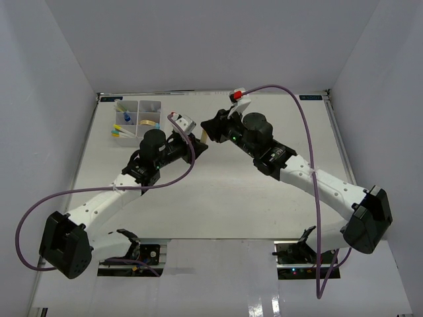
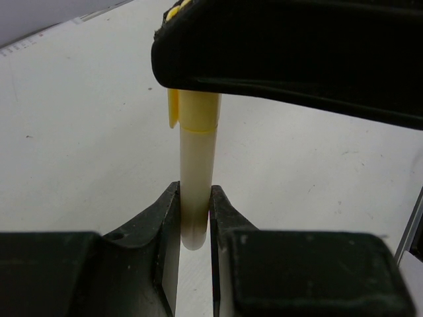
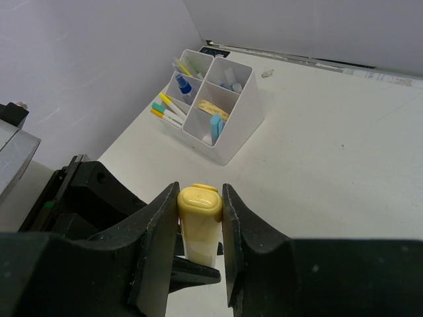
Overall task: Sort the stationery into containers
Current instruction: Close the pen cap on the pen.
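Marker (image 2: 197, 165) runs from left hand (image 2: 195, 201) to right hand (image 3: 199, 198) (yellow cap end).

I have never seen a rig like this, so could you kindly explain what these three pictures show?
Two robot arms are bolted to a white table. One picture looks down from above; the other two come from cameras on the wrists. Both grippers hold one marker: the left gripper clamps its cream barrel, the right gripper its yellow cap. At the table's far left stands a white organizer tray holding pens and a blue-capped bottle.
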`<control>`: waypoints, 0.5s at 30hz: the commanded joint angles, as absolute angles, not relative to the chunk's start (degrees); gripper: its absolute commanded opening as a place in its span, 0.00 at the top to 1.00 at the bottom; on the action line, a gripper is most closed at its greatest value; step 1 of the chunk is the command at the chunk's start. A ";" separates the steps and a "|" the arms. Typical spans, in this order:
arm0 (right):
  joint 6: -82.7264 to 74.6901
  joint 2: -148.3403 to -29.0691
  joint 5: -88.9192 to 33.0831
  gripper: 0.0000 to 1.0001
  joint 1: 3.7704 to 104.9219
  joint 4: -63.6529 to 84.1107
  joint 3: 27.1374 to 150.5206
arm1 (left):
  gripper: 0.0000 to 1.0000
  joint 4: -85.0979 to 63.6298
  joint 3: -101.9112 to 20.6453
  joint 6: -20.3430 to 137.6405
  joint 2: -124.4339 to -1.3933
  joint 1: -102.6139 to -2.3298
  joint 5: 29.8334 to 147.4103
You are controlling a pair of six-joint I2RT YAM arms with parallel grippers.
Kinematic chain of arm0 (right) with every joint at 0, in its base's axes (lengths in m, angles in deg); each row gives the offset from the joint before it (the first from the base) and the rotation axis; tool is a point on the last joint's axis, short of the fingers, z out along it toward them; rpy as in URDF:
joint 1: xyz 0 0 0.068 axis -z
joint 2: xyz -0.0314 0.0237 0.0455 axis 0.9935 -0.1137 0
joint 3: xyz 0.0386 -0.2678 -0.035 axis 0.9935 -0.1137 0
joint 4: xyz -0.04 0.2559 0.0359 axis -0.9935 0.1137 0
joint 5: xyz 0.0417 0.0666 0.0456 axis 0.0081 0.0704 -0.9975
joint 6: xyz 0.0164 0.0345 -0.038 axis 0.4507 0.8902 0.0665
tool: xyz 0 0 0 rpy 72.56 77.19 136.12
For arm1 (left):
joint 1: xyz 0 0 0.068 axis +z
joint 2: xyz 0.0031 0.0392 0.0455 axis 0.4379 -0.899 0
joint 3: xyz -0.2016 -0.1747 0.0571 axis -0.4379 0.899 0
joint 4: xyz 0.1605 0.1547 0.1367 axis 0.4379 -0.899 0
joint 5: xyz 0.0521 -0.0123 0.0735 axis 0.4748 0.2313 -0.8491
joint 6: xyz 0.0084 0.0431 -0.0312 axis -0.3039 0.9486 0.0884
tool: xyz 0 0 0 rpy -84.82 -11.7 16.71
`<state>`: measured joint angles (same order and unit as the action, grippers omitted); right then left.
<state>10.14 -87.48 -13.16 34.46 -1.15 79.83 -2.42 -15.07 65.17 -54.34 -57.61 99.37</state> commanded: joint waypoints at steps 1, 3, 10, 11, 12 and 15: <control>11.31 -92.88 -29.07 0.67 29.77 28.79 72.96 | 1.00 26.89 -27.87 62.67 -51.49 -56.03 88.62; 11.32 -91.92 -28.10 0.67 29.86 28.53 73.14 | 1.00 25.84 -27.70 62.67 -51.06 -55.94 90.54; 11.31 -88.49 -23.62 0.67 29.86 27.30 75.51 | 1.00 17.94 -20.68 65.74 -47.99 -56.03 101.52; 11.14 -88.14 -22.92 0.67 29.86 27.21 75.68 | 1.00 18.01 -17.97 66.18 -47.45 -56.03 102.41; 11.14 -87.78 -21.70 0.67 29.77 27.04 75.77 | 1.00 17.92 -16.73 66.27 -46.84 -56.03 103.12; 11.14 -86.03 -18.97 0.67 29.77 25.55 74.99 | 1.00 16.35 -13.48 67.33 -44.82 -56.03 104.27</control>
